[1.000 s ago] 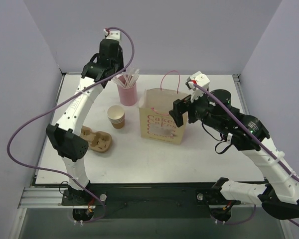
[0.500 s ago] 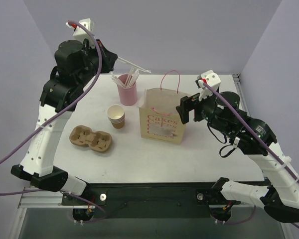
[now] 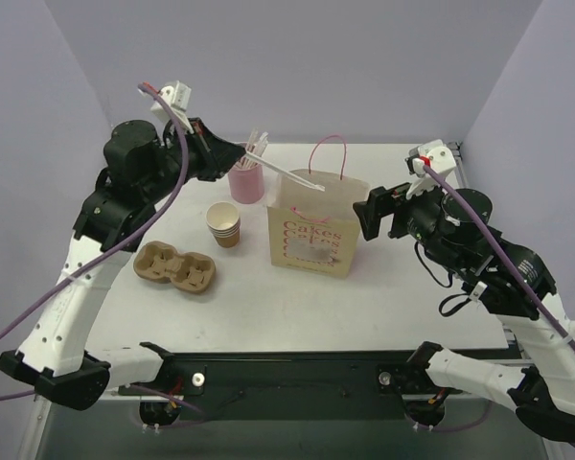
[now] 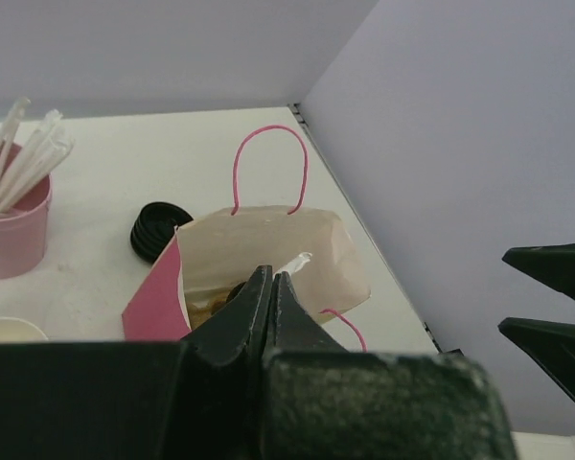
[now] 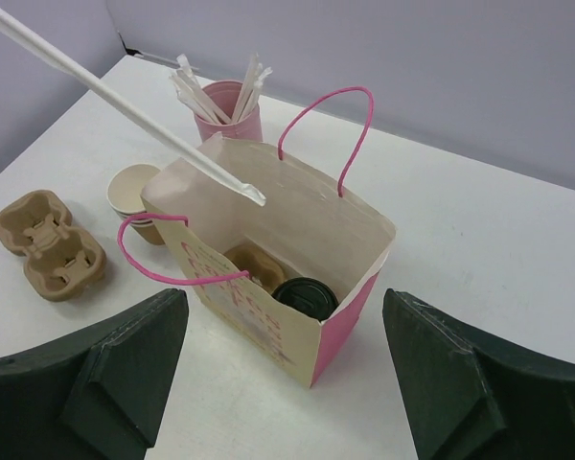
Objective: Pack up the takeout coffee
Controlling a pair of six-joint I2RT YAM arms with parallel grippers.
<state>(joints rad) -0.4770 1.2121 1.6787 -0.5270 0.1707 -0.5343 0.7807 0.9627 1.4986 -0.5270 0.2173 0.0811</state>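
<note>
The takeout coffee [image 5: 305, 295] shows only its round black lid; it stands inside the open pink-and-cream paper bag [image 3: 311, 230], next to a brown pulp carrier [image 5: 254, 266] in the bag. My left gripper [image 3: 228, 153] is shut on a white paper-wrapped straw [image 3: 287, 172], which slants down to the right with its tip [image 5: 254, 196] over the bag's open mouth. In the left wrist view the shut fingertips [image 4: 259, 283] point into the bag [image 4: 268, 240]. To the bag's right, my right gripper [image 3: 379, 213] hangs open and holds nothing.
A pink cup of white straws [image 3: 246, 179] stands behind the bag's left side. A stack of brown paper cups [image 3: 224, 225] and a second pulp carrier [image 3: 176, 267] lie to the left. A stack of black lids [image 4: 158, 230] sits behind the bag.
My left gripper has lifted a straw out of the pink cup and swung it right, over the bag. The right arm has drawn back to the right, away from the bag.
</note>
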